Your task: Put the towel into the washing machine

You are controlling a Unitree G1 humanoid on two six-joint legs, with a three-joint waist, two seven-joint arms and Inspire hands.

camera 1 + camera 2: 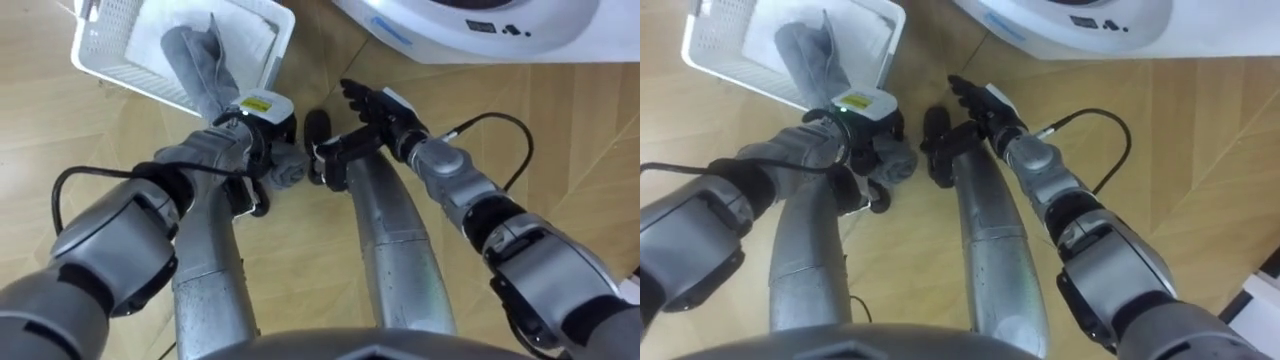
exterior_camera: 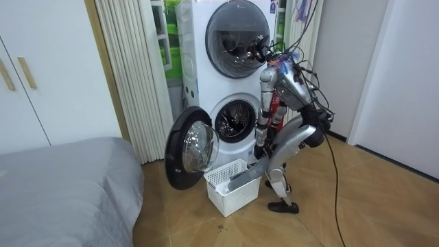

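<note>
**Towel Gripped at the Basket, Drum Not Yet Reached**

Left eye view: one grey towel (image 1: 195, 60) is seen trailing out of one white laundry basket (image 1: 100, 55) on the wood floor (image 1: 560, 150). It runs to the left robot hand (image 1: 255, 135), which is clenched round a bunched end. The right robot hand (image 1: 372, 105) is held just beside it, fingers straight, grasping nothing. Much of the cloth lies in the basket. If it is lifted fast, a snag on the rim may be expected, or the basket may be dragged along.

Room view: the robot is shown bent low over the basket before two stacked machines. The lower washing machine (image 2: 233, 120) has its one door (image 2: 188, 147) swung open, while the upper machine (image 2: 236, 31) is shut. A hanging tail of cloth could be trodden on or caught on that door.

Right eye view: the same one-handed grip is shown. If it slipped, the towel would be dropped on the floor.
</note>
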